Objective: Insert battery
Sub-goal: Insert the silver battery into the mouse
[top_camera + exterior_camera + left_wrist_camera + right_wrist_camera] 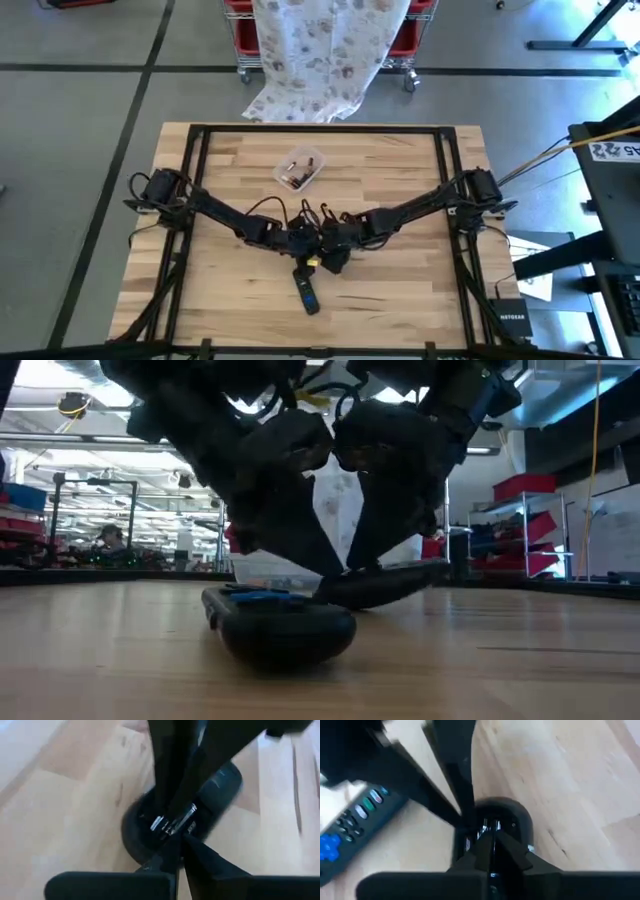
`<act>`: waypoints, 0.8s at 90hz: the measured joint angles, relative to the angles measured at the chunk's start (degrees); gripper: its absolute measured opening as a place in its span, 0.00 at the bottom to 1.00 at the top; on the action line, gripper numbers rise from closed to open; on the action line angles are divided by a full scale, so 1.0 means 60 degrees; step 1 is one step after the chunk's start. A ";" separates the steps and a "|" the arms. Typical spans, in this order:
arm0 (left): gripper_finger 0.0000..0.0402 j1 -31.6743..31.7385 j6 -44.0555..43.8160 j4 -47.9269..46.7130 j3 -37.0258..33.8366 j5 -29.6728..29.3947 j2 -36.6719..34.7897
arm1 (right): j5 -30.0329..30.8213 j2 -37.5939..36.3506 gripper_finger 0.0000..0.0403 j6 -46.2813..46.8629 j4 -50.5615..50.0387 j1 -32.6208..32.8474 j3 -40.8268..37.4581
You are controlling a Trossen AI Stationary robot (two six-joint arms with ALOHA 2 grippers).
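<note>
Left wrist view showed the left end effector (pixel 175 837) with its fingers drawn together at a small metallic piece, probably the battery (pixel 172 822) or a contact, inside a dark rounded housing (pixel 140 837); whether it truly clamped that piece I cannot tell. Opposite it, the right end effector (pixel 490 837) had its fingertips nearly together over the same open compartment, with nothing clearly held. Seen from above, both met at mid-worktop (pixel 400 290), just beyond a remote control (pixel 307 290) lying face up. I judged the battery light, rigid and smooth, likely to slip or roll, so best pinched across its middle. A clear container (pixel 300 168) of small parts sat well apart toward the far edge. Room looked tight between the two end effectors, open elsewhere, with edges distant.
</note>
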 joint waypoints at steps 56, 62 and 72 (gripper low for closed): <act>0.01 -0.0129 -0.1015 -0.0143 -0.0044 0.0357 -0.0261 | -0.0110 -0.0004 0.00 0.0027 -0.0991 0.0004 0.0728; 0.01 -0.0129 -0.1150 -0.0127 -0.0044 0.0375 -0.0303 | -0.0114 -0.0004 0.00 0.0027 -0.1102 0.0000 0.0759; 0.01 -0.0130 -0.1255 -0.0106 -0.0044 0.0413 -0.0376 | -0.0256 -0.0004 0.00 0.0030 -0.1112 0.0000 0.0769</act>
